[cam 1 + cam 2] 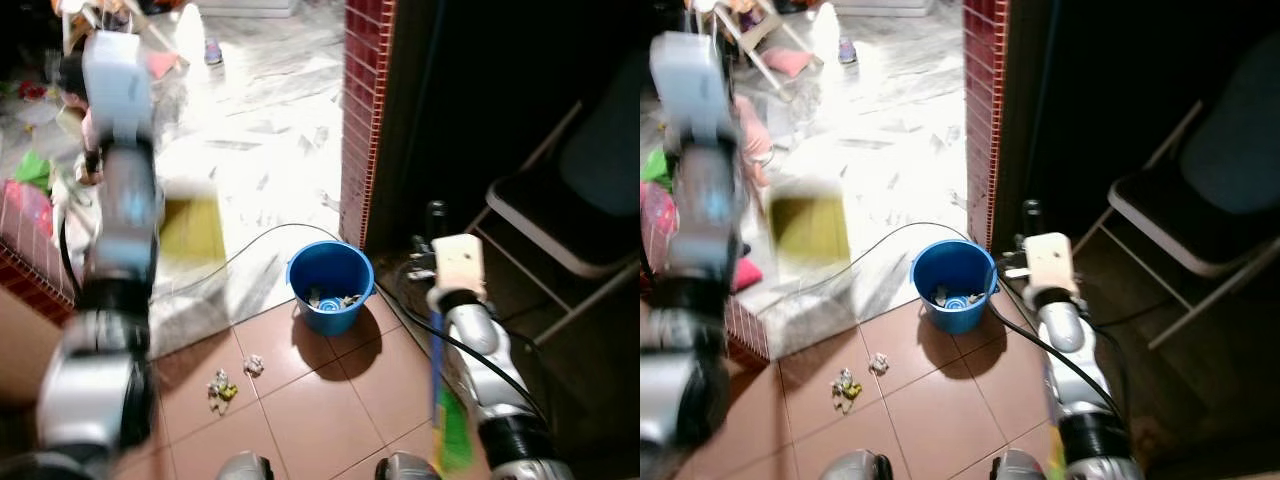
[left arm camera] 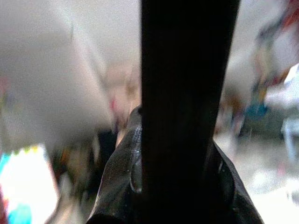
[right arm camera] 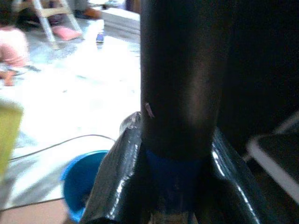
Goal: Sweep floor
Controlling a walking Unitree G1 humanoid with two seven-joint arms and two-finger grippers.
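Observation:
Crumpled scraps of litter (image 1: 222,388) (image 1: 254,365) lie on the brown tiles near my feet. A blue bucket (image 1: 330,285) holding some litter stands just beyond them. My left arm is raised at the left, and its gripper (image 2: 187,154) is shut on a black handle (image 2: 187,70). A blurred yellow pan (image 1: 190,230) hangs below that arm, over the pale floor. My right gripper (image 3: 180,154) is shut on a dark pole with a blue section (image 1: 437,360) and a green end (image 1: 452,430), right of the bucket.
A red-tiled pillar (image 1: 365,120) rises behind the bucket, with a dark room and a folding chair (image 1: 570,220) to its right. A black cable (image 1: 250,245) crosses the white marble floor. A tiled wall edge stands left. A person in pink (image 3: 11,51) is far back.

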